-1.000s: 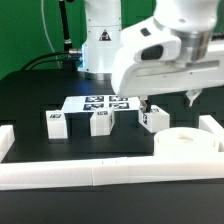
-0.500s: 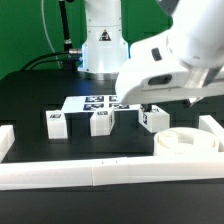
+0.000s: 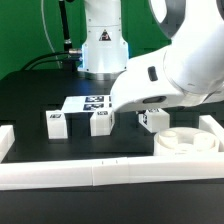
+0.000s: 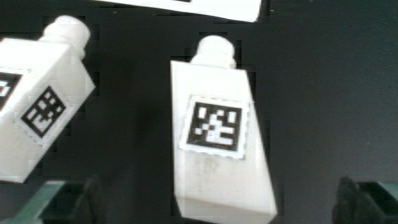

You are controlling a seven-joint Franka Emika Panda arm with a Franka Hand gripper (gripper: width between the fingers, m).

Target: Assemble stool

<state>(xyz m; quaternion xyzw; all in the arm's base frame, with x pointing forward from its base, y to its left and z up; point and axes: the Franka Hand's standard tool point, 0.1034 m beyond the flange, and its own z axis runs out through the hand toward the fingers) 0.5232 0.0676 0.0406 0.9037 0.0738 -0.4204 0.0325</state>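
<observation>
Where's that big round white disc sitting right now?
The round seat lies at the exterior view's right, just in front of the rightmost leg block and behind the long white front rail.

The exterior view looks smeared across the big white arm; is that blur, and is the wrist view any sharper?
Exterior view: no, the white robot arm isn't motion-blurred; the arm, the small white plastic leg blocks and black table all look equally soft. Wrist view: the middle leg block is slightly soft yet evenly lit, its tag pattern visible, no glare.
</observation>
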